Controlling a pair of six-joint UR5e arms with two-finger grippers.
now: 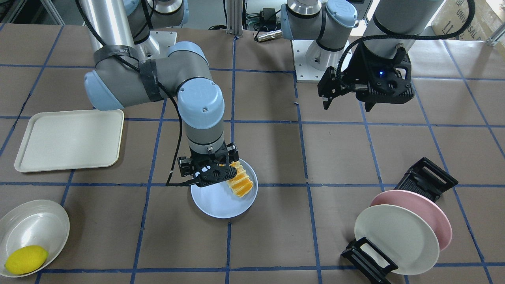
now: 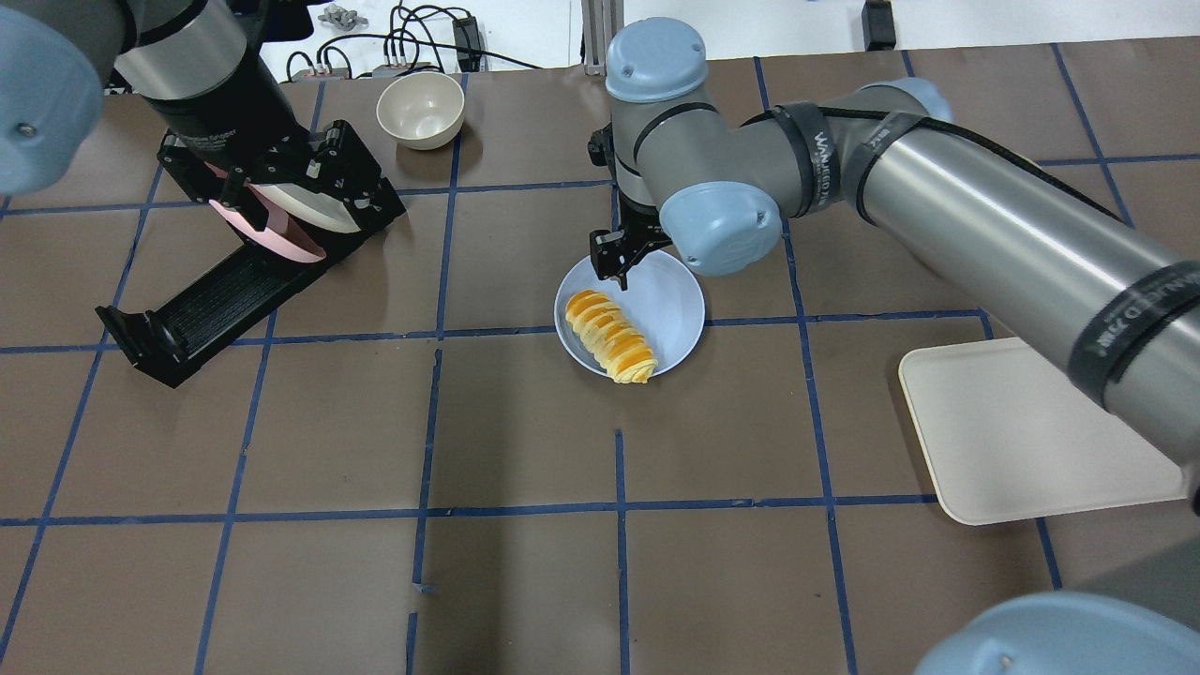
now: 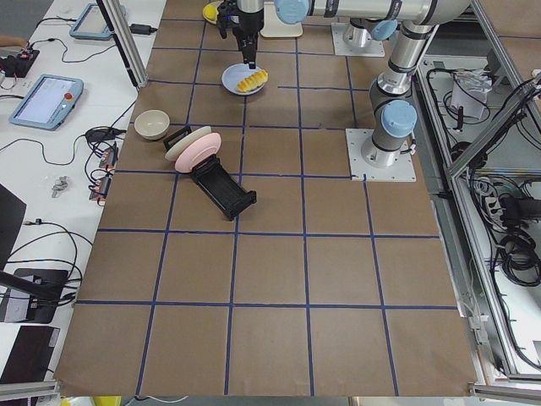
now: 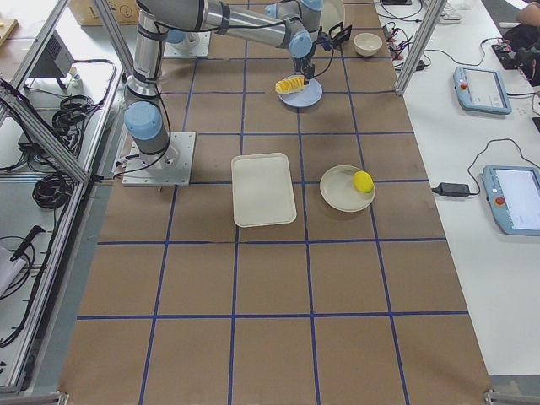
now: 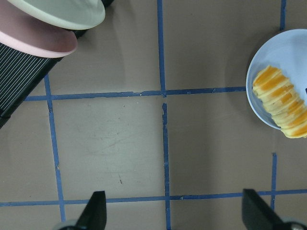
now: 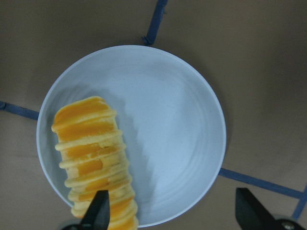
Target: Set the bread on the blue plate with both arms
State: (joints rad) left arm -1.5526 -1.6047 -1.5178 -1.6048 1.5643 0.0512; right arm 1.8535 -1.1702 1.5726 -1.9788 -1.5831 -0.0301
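The orange-and-cream striped bread (image 2: 614, 336) lies on the blue plate (image 2: 670, 300) along one side, one end at the rim. My right gripper (image 2: 619, 267) hovers over the plate, open and empty; in the right wrist view its fingers (image 6: 98, 211) stand wide apart above the bread (image 6: 93, 158) and plate (image 6: 168, 120). My left gripper (image 1: 347, 100) is raised, well away from the plate. In the left wrist view it (image 5: 175, 211) is open and empty over bare table, with the bread (image 5: 282, 101) at the right edge.
A black rack (image 2: 234, 281) holds a pink plate (image 1: 428, 209) and a cream plate (image 1: 394, 236). A cream tray (image 2: 1022, 431) lies on the right arm's side. A cream dish (image 1: 37, 225) holds a yellow lemon (image 1: 25, 259). A small cream bowl (image 2: 420, 110) stands at the far edge.
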